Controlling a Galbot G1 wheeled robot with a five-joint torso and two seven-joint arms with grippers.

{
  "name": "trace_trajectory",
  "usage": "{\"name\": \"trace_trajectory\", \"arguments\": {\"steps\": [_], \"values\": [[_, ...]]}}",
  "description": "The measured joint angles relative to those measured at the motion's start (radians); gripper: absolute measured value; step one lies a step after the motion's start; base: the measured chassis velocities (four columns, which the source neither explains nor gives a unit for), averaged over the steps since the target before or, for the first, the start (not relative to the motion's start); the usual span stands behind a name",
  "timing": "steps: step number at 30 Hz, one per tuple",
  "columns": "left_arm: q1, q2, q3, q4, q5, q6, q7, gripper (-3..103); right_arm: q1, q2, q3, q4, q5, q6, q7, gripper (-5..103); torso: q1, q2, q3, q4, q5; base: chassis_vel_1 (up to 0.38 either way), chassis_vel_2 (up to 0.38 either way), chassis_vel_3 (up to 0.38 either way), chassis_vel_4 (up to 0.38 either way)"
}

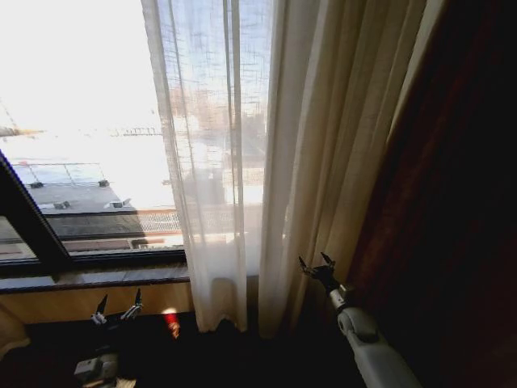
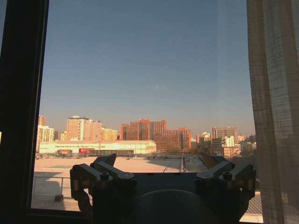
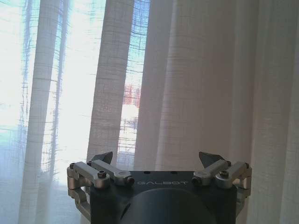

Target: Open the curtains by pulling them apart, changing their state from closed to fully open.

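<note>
Sheer curtain (image 1: 242, 153) hangs at 12 to 1 o'clock in the head view: off-white, translucent, loose weave, many vertical pleats, hem just above the floor. It's bunched toward the right against a dark panel (image 1: 452, 202). Bare window glass (image 1: 81, 121) is exposed at 10 o'clock, with a dark window frame (image 1: 32, 230) and sill (image 1: 97, 277) below it.

Right gripper (image 1: 317, 265) sits at 5 o'clock, fingers spread apart, empty, tips just beside the lower folds of the thicker bunched section; can't confirm contact. The right wrist view has the same gripper (image 3: 156, 161) facing the pleats square on, jaws wide, nothing between them.

Left gripper (image 1: 117, 305) is low at 7 o'clock, under the sill, jaws apart, empty, well apart from the fabric. In its own view the gripper (image 2: 161, 163) looks out through open glass at city buildings (image 2: 154, 133), with the curtain edge (image 2: 275, 112) at 3 o'clock.

Handling, my read: fabric is light, soft, no stiffness. It'll slip and drape rather than push. Pinch a gathered bundle of 2 or more pleats, not a single layer, around mid-low height on the leading edge. Pull sideways, slow; thin weave could snag on the pointed fingertips.

Small red item (image 1: 170, 323) on the floor near the hem, can't identify.
</note>
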Motion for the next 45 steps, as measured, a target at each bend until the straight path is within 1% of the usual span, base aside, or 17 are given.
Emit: {"name": "trace_trajectory", "arguments": {"steps": [7,11,13,16,21,29,35,36,38,41,43,45], "values": [[0.000,0.000,0.000,0.000,0.000,0.000,0.000,100,0.000,0.003,0.000,-0.002,-0.005,0.000,-0.013,100,0.000,0.000,0.000,0.0002,-0.0001,0.372,0.313,-0.341,-0.306],[0.000,0.000,0.000,0.000,0.000,0.000,0.000,100,0.001,0.004,-0.001,-0.003,-0.008,0.000,-0.019,100,0.000,0.000,0.000,-0.0001,0.0000,0.380,0.348,-0.345,-0.361],[0.000,0.000,0.000,0.000,0.000,0.000,0.000,100,0.001,0.005,-0.001,-0.003,-0.010,0.000,-0.023,100,0.000,0.000,0.000,0.0001,-0.0007,0.351,0.401,-0.360,-0.372],[0.000,0.000,0.000,0.000,0.000,0.000,0.000,100,0.003,0.009,-0.002,-0.007,-0.012,0.002,-0.026,100,0.000,0.000,0.000,0.0000,0.0001,0.368,0.390,-0.365,-0.396],[0.000,0.000,0.000,0.000,0.000,0.000,0.000,100,0.007,0.013,-0.006,-0.014,-0.010,0.010,-0.023,100,0.000,0.000,0.000,0.0000,-0.0004,0.347,0.367,-0.363,-0.343],[0.000,0.000,0.000,0.000,0.000,0.000,0.000,100,0.015,0.023,-0.015,-0.017,0.005,0.017,-0.011,100,0.000,0.000,0.000,0.0002,0.0000,0.327,0.329,-0.325,-0.323],[0.000,0.000,0.000,0.000,0.000,0.000,-0.001,100,0.017,0.025,-0.012,-0.021,-0.008,0.012,-0.043,100,0.000,0.000,0.000,0.0003,-0.0009,0.144,0.156,-0.154,-0.167],[0.000,0.000,0.000,0.000,0.000,0.000,-0.001,100,0.017,0.025,-0.009,-0.023,-0.012,0.010,-0.063,100,0.000,0.000,0.000,0.0002,-0.0008,0.066,0.020,-0.037,-0.085],[0.000,0.000,0.000,0.000,0.000,0.000,-0.001,100,0.017,0.026,-0.009,-0.034,-0.001,0.029,-0.091,100,0.000,0.000,0.000,0.0001,-0.0001,0.000,0.000,0.000,0.000],[0.000,0.000,0.000,0.000,0.000,0.000,-0.001,100,0.019,0.029,-0.010,-0.037,0.003,0.032,-0.099,100,0.000,0.000,0.000,-0.0002,0.0012,0.000,0.000,0.000,0.000],[0.000,0.000,0.001,0.000,0.000,0.000,0.000,100,0.023,0.031,-0.012,-0.041,0.006,0.032,-0.103,100,0.000,0.000,0.000,-0.0003,0.0003,-0.068,-0.033,0.070,0.023],[0.000,0.000,0.001,0.000,0.000,0.000,0.000,100,0.027,0.032,-0.013,-0.044,0.006,0.032,-0.104,100,0.000,0.000,0.000,-0.0003,0.0002,-0.084,-0.022,0.071,-0.001]]}}
